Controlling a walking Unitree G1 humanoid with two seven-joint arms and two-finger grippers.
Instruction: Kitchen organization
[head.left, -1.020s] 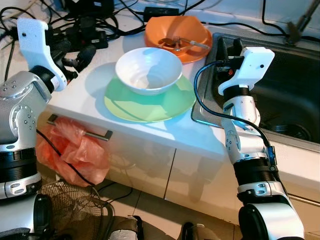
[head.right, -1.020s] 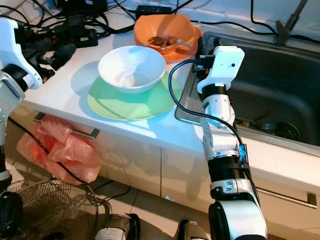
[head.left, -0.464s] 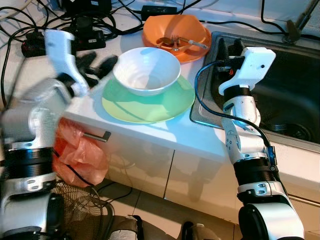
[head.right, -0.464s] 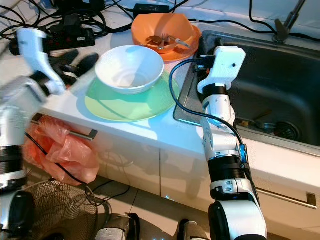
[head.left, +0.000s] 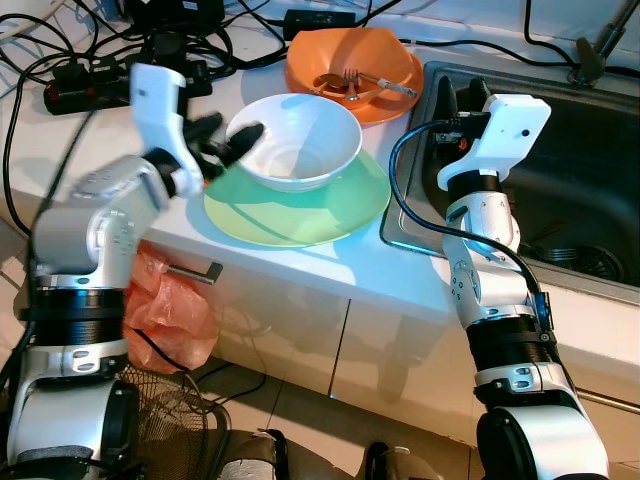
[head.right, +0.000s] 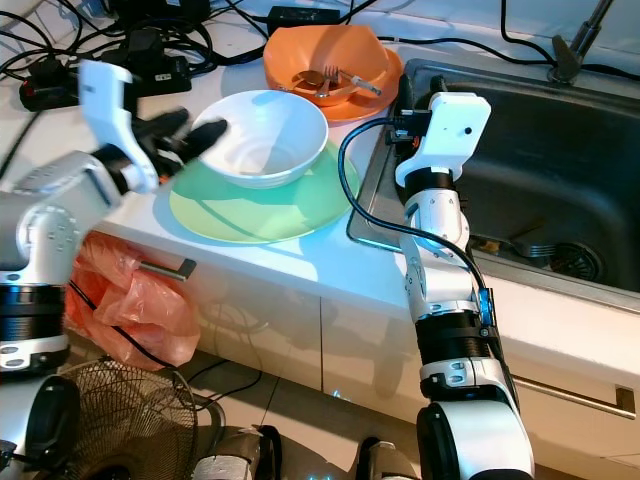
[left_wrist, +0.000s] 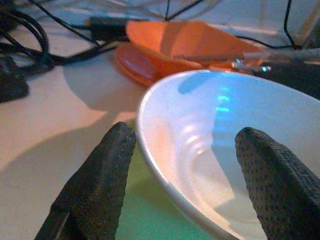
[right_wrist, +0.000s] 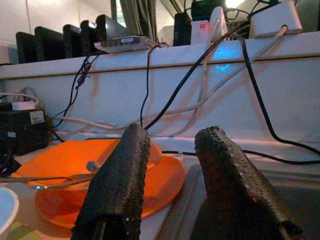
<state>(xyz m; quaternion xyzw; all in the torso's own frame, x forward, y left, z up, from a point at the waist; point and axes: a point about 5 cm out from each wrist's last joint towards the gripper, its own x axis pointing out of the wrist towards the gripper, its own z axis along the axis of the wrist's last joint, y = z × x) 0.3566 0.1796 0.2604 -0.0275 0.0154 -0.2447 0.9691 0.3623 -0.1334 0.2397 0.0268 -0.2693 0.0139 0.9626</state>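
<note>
white bowl (head.left: 295, 140) upright, mouth up, round so no long axis; sits on green plate (head.left: 300, 205) on white table (head.left: 340, 265). left pincer (left_wrist: 182, 165) spread open, fingers (left_wrist: 95, 187) straddling bowl's near rim, one outside, one over inside. half second ago it was short of bowl; now at rim. right pincer (right_wrist: 172, 165) parted, holding nothing, at sink (head.left: 590, 190) edge, facing orange plate (head.left: 355, 60) with fork (head.left: 365, 82); arm unmoved.
</note>
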